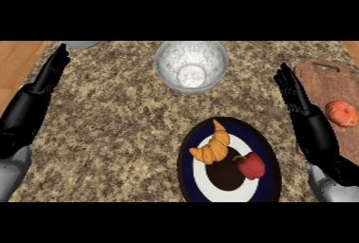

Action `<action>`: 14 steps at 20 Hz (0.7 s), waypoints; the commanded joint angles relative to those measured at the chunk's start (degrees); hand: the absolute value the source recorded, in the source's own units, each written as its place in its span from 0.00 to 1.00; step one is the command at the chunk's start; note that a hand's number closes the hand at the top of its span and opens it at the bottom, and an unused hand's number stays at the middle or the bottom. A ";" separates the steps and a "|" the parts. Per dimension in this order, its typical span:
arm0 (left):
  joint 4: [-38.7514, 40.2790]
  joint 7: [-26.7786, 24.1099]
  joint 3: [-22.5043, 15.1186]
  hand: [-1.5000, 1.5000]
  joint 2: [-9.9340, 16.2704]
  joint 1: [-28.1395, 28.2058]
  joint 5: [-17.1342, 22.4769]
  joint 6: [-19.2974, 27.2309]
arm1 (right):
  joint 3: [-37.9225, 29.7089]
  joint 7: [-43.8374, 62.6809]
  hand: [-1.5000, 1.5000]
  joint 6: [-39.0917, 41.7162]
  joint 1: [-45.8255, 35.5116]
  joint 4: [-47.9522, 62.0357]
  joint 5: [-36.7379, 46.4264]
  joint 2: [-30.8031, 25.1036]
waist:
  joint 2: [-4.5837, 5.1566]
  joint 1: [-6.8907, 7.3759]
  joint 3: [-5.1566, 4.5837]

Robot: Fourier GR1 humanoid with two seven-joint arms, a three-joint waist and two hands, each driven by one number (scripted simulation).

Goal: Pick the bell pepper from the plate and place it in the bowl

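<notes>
Head view looks steeply down on a speckled granite counter (112, 123) with wooden flooring showing at its far left and far right corners. Near the middle, toward the near edge, a dark blue plate (188, 161) with a white ring and a dark centre carries a red bell pepper (251, 165) on its right side and a golden croissant (214, 146) on its far left side; the two lie close together but apart. Far from the plate, near the counter's far edge, stands a grey-white bowl (191, 65), well apart from the pepper. At the right, a brown wooden cutting board (326, 85) lies on the counter with a tomato (342, 113) resting on it. The left robot hand (52, 69) shows at the left edge, fingers straight and pointing far, holding nothing. The right robot hand (293, 95) shows between the plate and the cutting board, its fingers likewise straight and pointing far, holding nothing and not touching the pepper. A pale grey object (80, 44) peeks in at the far left edge, mostly cut off.
</notes>
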 commanded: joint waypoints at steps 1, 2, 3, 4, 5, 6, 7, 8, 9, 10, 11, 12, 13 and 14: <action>-2.48 1.42 0.34 0.50 -1.31 4.41 1.88 -0.80 | -0.94 2.08 1.00 1.98 0.34 -3.42 -0.86 -1.27 | 0.33 -2.12 -1.77; 0.41 5.08 -2.68 0.50 -6.25 2.49 2.86 0.68 | 3.00 -0.46 1.00 1.65 2.09 -2.04 2.50 -0.32 | 0.54 -2.77 -1.75; 0.10 5.62 -3.53 0.50 -8.32 5.02 5.99 -0.48 | 0.15 -2.79 1.00 4.64 3.58 -1.97 0.60 -3.80 | 0.51 -3.02 -1.73; 0.69 7.77 -2.90 0.50 -9.83 5.70 10.31 -1.95 | 2.00 -2.20 1.00 5.30 4.60 -3.15 1.85 -4.60 | 0.45 -3.24 -1.78; 1.30 6.91 -2.59 0.50 -11.44 9.16 13.48 -2.79 | 1.60 -4.15 1.00 6.13 7.35 -3.91 1.90 -6.10 | 0.36 -3.51 -1.83; 3.06 8.46 -5.04 0.50 -15.35 9.98 14.36 -1.77 | 1.44 -3.64 1.00 7.48 7.28 -5.50 2.24 -8.33 | 0.41 -4.78 -1.90; 2.82 8.33 -4.26 0.50 -13.91 9.66 13.67 -1.57 | -4.15 2.02 1.00 -2.33 7.72 3.98 15.12 -16.44 | 0.93 -7.78 -2.98; 2.44 9.21 -4.27 0.50 -15.65 10.82 16.01 -1.76 | -5.45 3.02 1.00 -7.98 11.47 2.59 9.91 -8.18 | 0.38 -6.64 -2.01; 2.78 9.73 -3.87 0.50 -16.34 11.26 18.20 -2.85 | -6.38 -1.96 0.00 -8.24 14.64 1.43 3.34 -1.97 | 0.48 -5.96 -1.68; 1.68 11.20 -5.92 0.50 -18.34 10.66 17.76 -2.04 | -4.42 -6.39 0.00 -8.97 16.83 0.87 6.62 -1.48 | 0.41 -4.73 -1.67; 1.66 13.65 -4.50 0.50 -16.52 8.96 19.17 -3.89 | -1.80 -10.58 0.00 -7.36 21.35 -3.46 8.56 -2.33 | 0.34 -4.34 -1.72; 1.90 11.02 -6.91 0.50 -18.98 10.62 17.36 -2.78 | 1.57 -14.01 0.00 -4.40 23.00 -6.18 9.32 -2.71 | 0.29 -4.26 -1.73; 0.63 11.53 -6.64 0.50 -18.86 11.38 17.42 -2.44 | 0.07 -16.54 0.00 -1.72 22.70 -6.24 8.85 -5.36 | 0.32 -3.62 -1.73; 2.77 10.52 -6.12 0.50 -18.82 10.62 17.23 -2.78 | 5.12 -16.13 0.00 -3.82 25.39 -9.75 14.96 -5.62 | 0.27 -4.16 -1.80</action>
